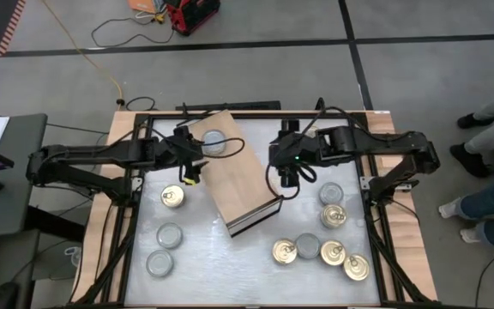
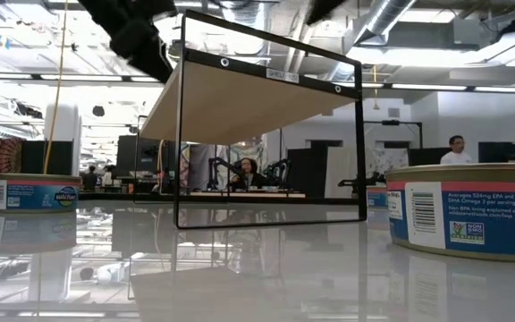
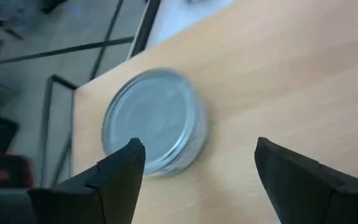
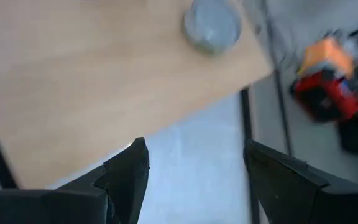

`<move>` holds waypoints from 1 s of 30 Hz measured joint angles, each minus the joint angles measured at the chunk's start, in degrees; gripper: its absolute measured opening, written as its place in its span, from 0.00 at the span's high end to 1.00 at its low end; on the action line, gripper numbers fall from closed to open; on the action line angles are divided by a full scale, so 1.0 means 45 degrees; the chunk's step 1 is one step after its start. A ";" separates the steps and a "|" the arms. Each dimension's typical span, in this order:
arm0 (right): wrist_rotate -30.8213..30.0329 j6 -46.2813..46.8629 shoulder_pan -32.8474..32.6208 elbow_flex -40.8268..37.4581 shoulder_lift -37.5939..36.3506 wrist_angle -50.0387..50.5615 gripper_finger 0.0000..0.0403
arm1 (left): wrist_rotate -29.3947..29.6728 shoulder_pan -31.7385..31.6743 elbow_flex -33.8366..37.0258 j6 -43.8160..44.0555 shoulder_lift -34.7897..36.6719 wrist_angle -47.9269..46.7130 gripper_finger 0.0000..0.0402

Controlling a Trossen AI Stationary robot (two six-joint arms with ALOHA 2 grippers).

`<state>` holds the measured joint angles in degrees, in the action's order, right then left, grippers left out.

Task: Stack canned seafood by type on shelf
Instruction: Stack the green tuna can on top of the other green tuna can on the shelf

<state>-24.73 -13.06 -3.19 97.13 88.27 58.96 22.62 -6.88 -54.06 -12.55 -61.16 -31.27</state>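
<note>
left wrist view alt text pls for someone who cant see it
A silver-topped tin sits on the light-wood shelf near its corner, free of any grip. The left gripper is just in front of it with its dark jaws wide apart. Beyond the shelf edge are a black frame and grey floor.

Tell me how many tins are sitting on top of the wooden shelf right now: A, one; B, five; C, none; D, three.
A: only one silver-topped tin rests on the shelf, near its far end; every other tin sits on the white tabletop.
</note>
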 joint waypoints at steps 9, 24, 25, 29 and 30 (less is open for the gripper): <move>0.0505 0.2359 0.0659 -0.3827 -0.2067 -0.0400 0.26 | 0.0670 0.0681 0.1100 -0.0752 -0.0012 0.3021 0.27; 0.2492 0.5580 0.5386 -0.9285 -0.4348 -0.1051 0.28 | 0.1768 0.3207 0.1491 -0.2289 0.0013 0.5828 0.28; 0.2622 0.5426 0.5801 -0.9511 -0.4282 -0.1051 0.28 | 0.2047 0.3617 0.1491 -0.2335 0.0009 0.5741 0.29; 0.2388 0.4861 0.6574 -1.0161 -0.3764 -0.0806 0.28 | 0.3400 0.5050 0.1756 -0.2293 0.0038 0.5800 0.33; 0.2343 0.4841 0.6605 -1.0250 -0.3588 -0.0817 0.28 | 0.3739 0.5378 0.1858 -0.2171 0.0038 0.5764 0.34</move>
<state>-14.19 8.72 26.53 51.01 72.12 55.29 39.45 17.32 -45.70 -22.32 -60.99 -5.33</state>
